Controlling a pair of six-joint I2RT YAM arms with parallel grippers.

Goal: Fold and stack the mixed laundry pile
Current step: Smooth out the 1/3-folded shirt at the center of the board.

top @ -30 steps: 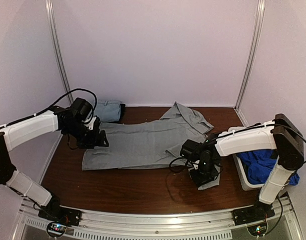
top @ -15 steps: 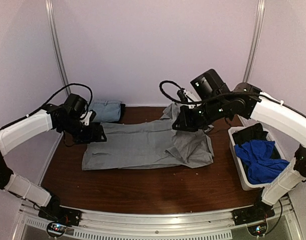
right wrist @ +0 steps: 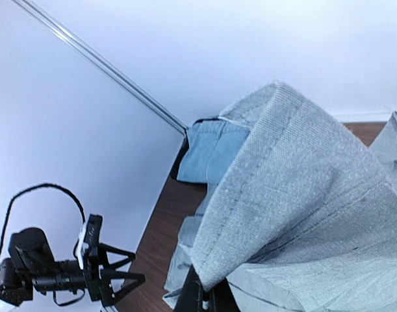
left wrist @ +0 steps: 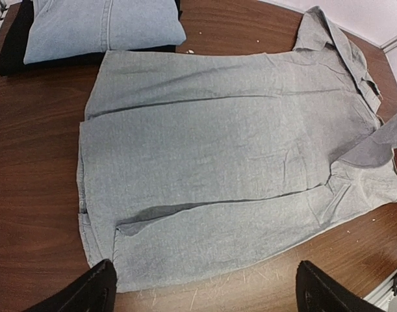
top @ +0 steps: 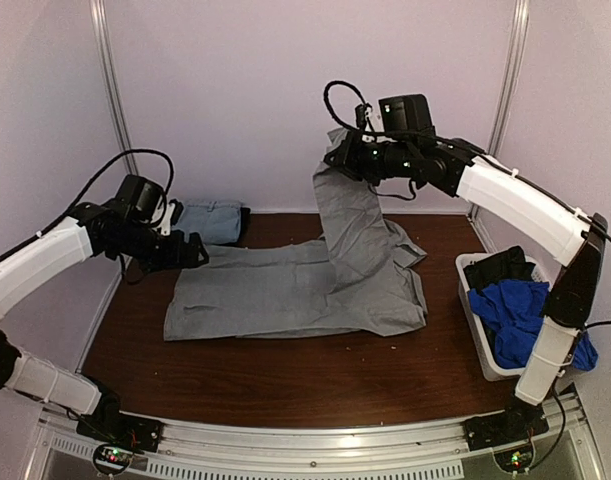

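Since a second ago my right gripper (top: 337, 157) has swung up high, pinching one side of the grey shirt (top: 285, 290) and drawing it off the table (top: 285, 375); the rest lies flat. My left gripper (top: 193, 256) hovers by its left end, jaws spread wide and empty.

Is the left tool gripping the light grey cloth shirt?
No: in the left wrist view the left tool has its fingers wide apart above the light grey cloth shirt, clamping nothing.
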